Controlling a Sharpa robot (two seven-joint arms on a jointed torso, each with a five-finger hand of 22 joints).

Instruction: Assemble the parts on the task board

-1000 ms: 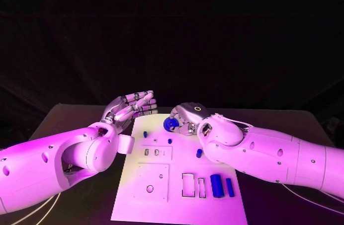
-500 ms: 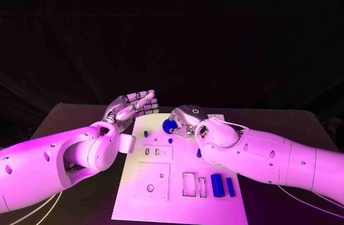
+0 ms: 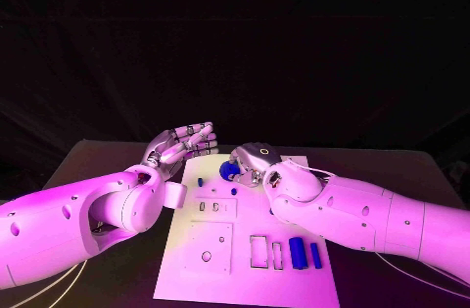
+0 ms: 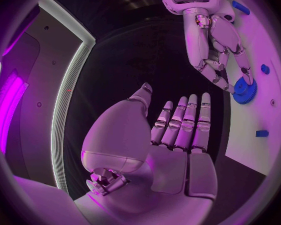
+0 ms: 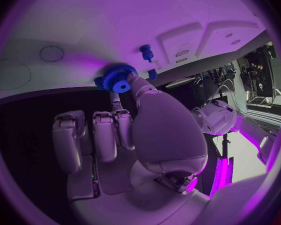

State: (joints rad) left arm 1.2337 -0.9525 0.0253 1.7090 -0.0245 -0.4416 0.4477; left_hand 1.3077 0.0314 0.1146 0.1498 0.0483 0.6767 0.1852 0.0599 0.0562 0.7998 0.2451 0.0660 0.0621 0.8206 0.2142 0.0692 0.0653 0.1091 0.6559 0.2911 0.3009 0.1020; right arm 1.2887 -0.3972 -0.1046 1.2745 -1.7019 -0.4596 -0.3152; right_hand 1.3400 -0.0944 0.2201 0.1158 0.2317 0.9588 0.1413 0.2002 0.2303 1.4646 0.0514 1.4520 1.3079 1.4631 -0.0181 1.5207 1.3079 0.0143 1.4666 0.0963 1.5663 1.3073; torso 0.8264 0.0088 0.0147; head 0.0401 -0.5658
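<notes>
My right hand [image 3: 252, 162] pinches a blue gear [image 3: 231, 170] between thumb and a fingertip, low over the far end of the white task board [image 3: 245, 267]. The right wrist view shows the gear [image 5: 118, 78] at the fingertips, just off the board [image 5: 84, 20] and beside a small blue peg [image 5: 145, 51]. My left hand [image 3: 184, 143] hovers open, holding nothing, left of the board's far corner. From the left wrist view, the left hand [image 4: 172, 135] faces the right hand [image 4: 212, 45] and the gear [image 4: 245, 91].
Two small blue pegs [image 3: 201, 182] [image 3: 233, 191] stand near the board's far end. A short blue piece [image 3: 272, 210] lies at mid-board. Two blue bars [image 3: 297, 253] [image 3: 314, 254] sit by rectangular slots [image 3: 257, 252] at the near right. Round and square recesses mark the left side.
My right arm has swung a little to the left, while the gear stays over the board's far end. The left hand has hardly moved.
</notes>
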